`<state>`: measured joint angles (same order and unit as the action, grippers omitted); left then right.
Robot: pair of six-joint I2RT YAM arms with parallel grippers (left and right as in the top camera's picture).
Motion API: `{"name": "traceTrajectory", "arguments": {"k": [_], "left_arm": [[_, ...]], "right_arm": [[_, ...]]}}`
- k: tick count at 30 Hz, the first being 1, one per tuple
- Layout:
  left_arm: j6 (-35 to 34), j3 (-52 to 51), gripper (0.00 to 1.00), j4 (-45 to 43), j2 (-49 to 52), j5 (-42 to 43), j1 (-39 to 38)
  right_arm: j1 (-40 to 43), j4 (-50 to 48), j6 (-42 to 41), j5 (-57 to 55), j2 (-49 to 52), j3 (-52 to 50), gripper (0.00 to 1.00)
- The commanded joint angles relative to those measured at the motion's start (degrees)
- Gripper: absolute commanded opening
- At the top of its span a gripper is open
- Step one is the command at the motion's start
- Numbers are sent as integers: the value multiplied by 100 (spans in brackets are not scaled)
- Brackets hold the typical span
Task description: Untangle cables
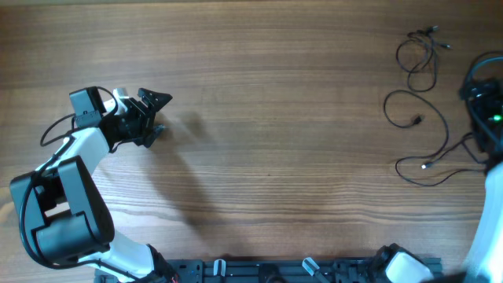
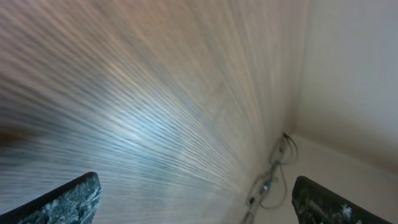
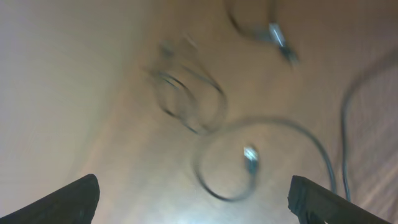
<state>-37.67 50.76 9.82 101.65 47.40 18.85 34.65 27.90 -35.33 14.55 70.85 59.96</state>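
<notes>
Black and hair-thin, the cables (image 1: 416, 120) lie loose at the far right of the wooden table (image 1: 275, 118). In the overhead view they are spread in a line from the far edge toward the near one. The farthest is a small loop (image 1: 414, 55) whose tiny plug ends (image 1: 435, 31) point away and to the right. The middle one is a wider open loop with its plug (image 3: 250, 158) tucked inside the curve. The nearest strand has a pale plug tip (image 1: 426, 165) pointing left, and its tail sweeps right toward the right arm (image 1: 487, 102). The right gripper (image 3: 193, 199) hangs high above the table to the right of these loops with its fingers spread wide and nothing between them, though its view is blurred. Well apart, on the left side of the table, the left gripper (image 2: 193, 199) is also spread wide and empty over bare wood, aimed toward the distant cables.
</notes>
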Motion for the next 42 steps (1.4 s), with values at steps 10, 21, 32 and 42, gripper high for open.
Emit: {"name": "traceTrajectory", "arguments": {"k": [10, 21, 32, 42], "left_arm": [[-13, -9, 100, 52, -116, 52, 11], [-13, -9, 100, 157, -116, 52, 11], [-13, -9, 100, 157, -116, 50, 11], [-2, -7, 100, -101, -212, 562, -63]], "right_arm": [[-1552, -1010, 2846, -1167, 1860, -90, 9], [-1648, -1036, 2487, -1659, 3718, -90, 4], [-1648, 1231, 813, -2203, 3174, 42, 4], [-1648, 2452, 1156, -1834, -1593, 205, 4]]}}
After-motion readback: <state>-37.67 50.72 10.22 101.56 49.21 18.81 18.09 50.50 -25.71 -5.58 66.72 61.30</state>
